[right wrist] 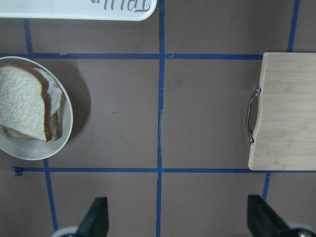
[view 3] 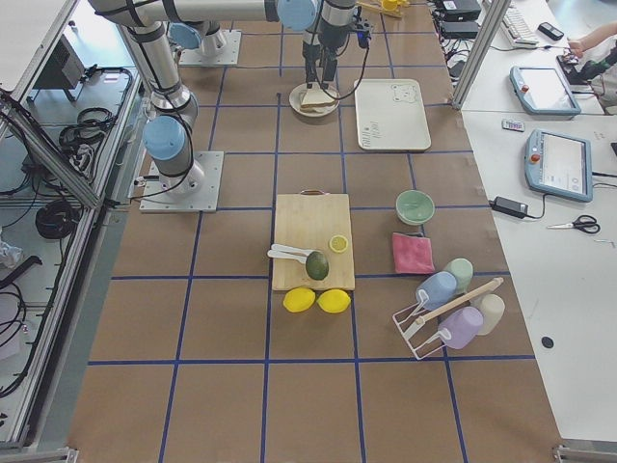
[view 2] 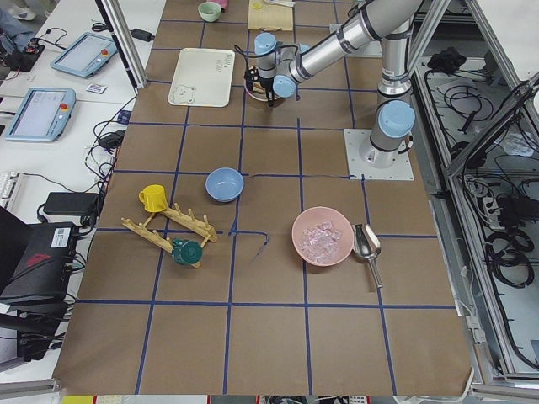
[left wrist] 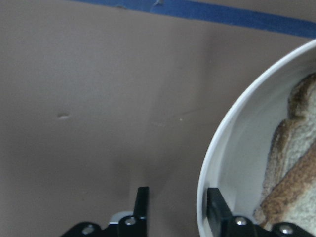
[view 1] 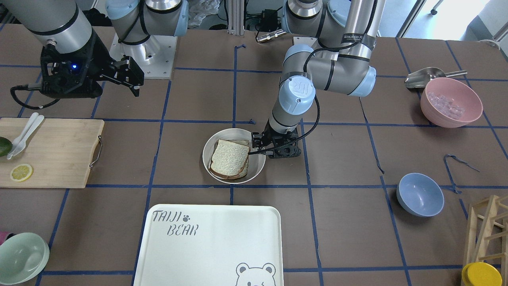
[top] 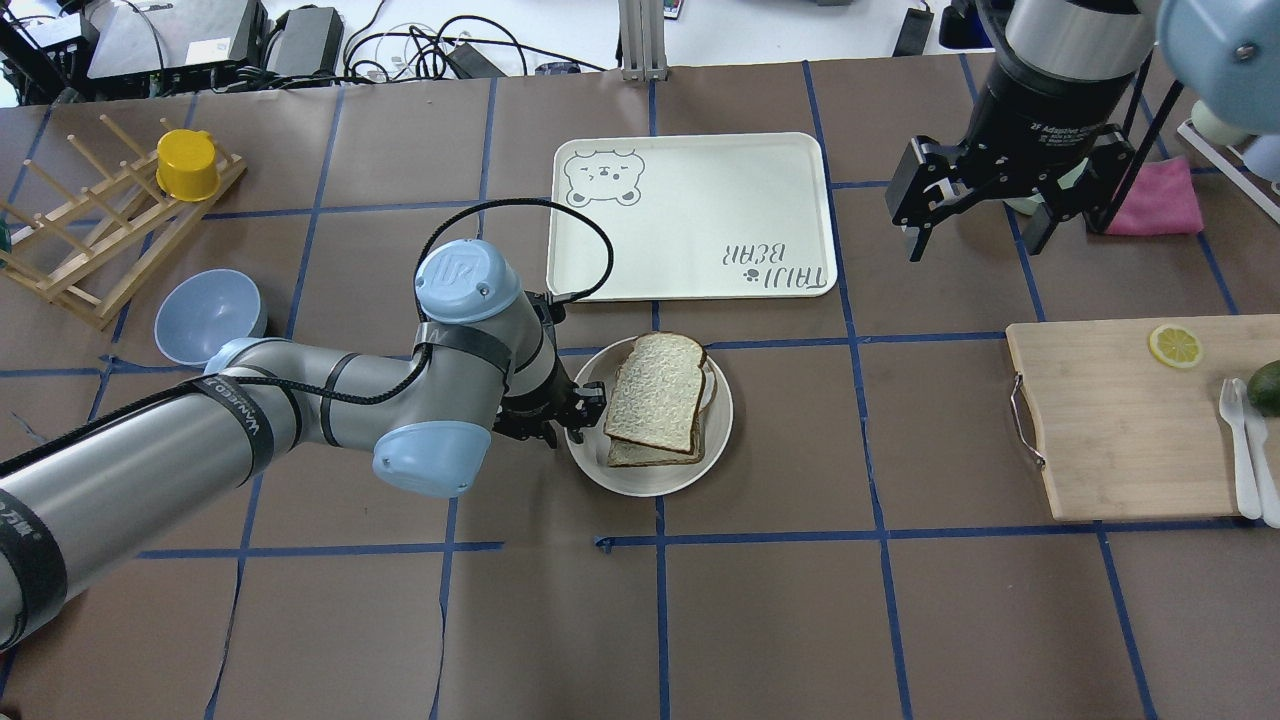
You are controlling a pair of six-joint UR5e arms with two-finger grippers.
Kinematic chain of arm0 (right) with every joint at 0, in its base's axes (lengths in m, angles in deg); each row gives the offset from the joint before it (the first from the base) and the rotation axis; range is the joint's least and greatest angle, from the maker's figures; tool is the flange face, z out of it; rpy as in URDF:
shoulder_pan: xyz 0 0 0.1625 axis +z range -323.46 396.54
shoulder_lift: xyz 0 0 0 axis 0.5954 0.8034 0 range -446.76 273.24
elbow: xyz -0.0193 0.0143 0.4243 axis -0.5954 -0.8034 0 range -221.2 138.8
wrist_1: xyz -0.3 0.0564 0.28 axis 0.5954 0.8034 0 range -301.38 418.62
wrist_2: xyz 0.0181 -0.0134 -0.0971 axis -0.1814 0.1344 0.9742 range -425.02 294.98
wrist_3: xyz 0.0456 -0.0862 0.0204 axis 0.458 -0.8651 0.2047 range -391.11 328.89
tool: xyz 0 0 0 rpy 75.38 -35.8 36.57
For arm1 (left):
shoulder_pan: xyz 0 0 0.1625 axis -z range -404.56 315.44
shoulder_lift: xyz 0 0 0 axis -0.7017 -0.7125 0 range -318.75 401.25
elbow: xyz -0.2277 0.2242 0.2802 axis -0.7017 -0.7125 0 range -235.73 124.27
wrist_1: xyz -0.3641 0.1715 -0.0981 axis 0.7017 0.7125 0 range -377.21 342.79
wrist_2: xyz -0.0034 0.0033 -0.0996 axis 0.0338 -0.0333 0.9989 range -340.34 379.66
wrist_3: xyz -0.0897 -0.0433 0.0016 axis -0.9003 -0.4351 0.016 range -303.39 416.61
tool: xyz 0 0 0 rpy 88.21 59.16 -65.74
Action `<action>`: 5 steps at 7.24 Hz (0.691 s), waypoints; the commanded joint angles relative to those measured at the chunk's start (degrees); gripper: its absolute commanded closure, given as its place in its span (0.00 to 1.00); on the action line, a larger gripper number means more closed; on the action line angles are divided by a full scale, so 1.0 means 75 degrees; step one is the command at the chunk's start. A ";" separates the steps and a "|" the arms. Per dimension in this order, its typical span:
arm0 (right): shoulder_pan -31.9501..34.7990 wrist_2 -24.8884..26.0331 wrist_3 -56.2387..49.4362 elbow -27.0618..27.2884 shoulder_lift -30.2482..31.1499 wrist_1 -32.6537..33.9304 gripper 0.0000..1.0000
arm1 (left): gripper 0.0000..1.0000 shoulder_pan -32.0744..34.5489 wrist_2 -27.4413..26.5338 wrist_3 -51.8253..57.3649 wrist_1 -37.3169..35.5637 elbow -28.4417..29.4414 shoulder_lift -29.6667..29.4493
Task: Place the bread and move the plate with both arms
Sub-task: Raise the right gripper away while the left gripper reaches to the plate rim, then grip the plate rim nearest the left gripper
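Observation:
The bread (top: 655, 390) lies on top of another slice on the round cream plate (top: 650, 482), mid-table; both also show in the front view (bread (view 1: 230, 157), plate (view 1: 232, 133)). My left gripper (top: 578, 412) is low at the plate's left rim. In the left wrist view it (left wrist: 177, 207) is open, one finger outside the rim (left wrist: 217, 148) and one inside, next to the bread (left wrist: 296, 148). My right gripper (top: 975, 215) hangs open and empty high above the table, off to the plate's right. Its wrist view shows the plate (right wrist: 67, 128) at the left.
The bear-printed tray (top: 690, 215) lies just beyond the plate. A wooden cutting board (top: 1120, 420) with a lemon slice and white cutlery is at the right. A blue bowl (top: 205, 315) and a wooden rack (top: 90, 235) are at the left. A pink bowl (view 1: 450, 103) stands to the left of my left arm.

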 commanded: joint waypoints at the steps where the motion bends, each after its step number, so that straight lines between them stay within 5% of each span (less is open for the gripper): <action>1: 0.0004 0.0124 0.0390 -0.0008 0.0015 0.0021 0.00 | 1.00 0.0006 0.0007 -0.0045 -0.0169 0.0036 -0.0055; 5: 0.0075 -0.0004 0.0697 -0.0043 0.0120 0.0009 0.00 | 1.00 -0.0088 0.0205 0.0025 -0.0216 0.0258 0.0226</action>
